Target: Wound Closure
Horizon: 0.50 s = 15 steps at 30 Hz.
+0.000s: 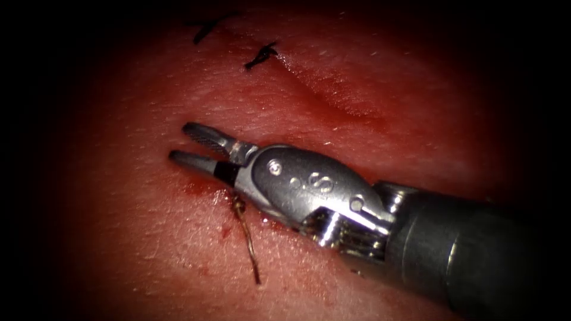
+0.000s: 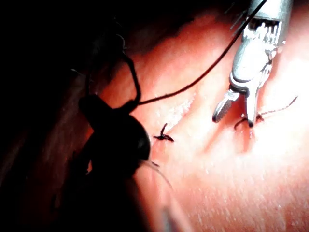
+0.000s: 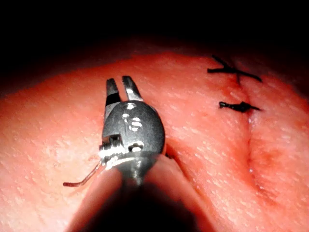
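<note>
Endoscope close overhead; both wrist cams share right pincer (image 1: pixel 189 144).

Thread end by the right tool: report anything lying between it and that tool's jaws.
Nothing visible does. The right tool, jaws open and empty, sits right beside the thread end on bare tissue.

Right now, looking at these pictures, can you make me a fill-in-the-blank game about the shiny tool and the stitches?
1. The right arm's tool has its jaws ____.
2. Those jaws hold ____, and a loose thread end lies on the tissue near them.
3. ____ dark stitches cross the cut.
Missing words: open; nothing; two.
</note>
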Each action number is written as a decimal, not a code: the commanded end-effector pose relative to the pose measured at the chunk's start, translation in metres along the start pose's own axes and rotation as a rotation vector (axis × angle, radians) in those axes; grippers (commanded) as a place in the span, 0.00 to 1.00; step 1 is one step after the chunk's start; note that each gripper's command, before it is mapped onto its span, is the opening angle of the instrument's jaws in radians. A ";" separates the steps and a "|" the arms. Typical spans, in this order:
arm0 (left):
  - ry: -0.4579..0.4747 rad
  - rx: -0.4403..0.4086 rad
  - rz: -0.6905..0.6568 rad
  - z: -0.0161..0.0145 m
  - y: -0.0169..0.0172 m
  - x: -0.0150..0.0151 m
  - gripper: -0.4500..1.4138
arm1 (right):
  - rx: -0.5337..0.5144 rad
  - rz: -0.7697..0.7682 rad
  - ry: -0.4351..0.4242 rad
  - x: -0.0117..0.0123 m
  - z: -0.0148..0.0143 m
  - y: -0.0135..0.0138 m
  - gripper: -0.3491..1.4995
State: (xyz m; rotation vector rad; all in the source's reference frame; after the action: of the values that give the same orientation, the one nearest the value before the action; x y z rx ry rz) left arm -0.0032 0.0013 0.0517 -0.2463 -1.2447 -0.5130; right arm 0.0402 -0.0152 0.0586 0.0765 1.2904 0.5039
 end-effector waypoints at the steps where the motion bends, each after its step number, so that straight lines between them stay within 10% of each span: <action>1: -0.003 -0.002 -0.003 0.0009 -0.0003 0.0002 0.00 | -0.024 0.009 0.017 0.0006 -0.0006 0.0008 0.89; 8: 0.003 0.008 -0.022 0.0029 -0.0073 0.0021 0.00 | -0.113 -0.002 0.033 0.0028 -0.0135 0.0030 0.89; 15: 0.051 0.123 -0.022 0.0153 -0.0190 0.0074 0.00 | -0.233 0.020 0.051 0.0042 -0.0267 0.0072 0.86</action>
State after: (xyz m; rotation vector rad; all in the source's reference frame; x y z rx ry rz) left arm -0.0231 -0.0102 0.0612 -0.1146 -1.2243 -0.4540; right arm 0.0148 -0.0135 0.0492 -0.1144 1.2801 0.6712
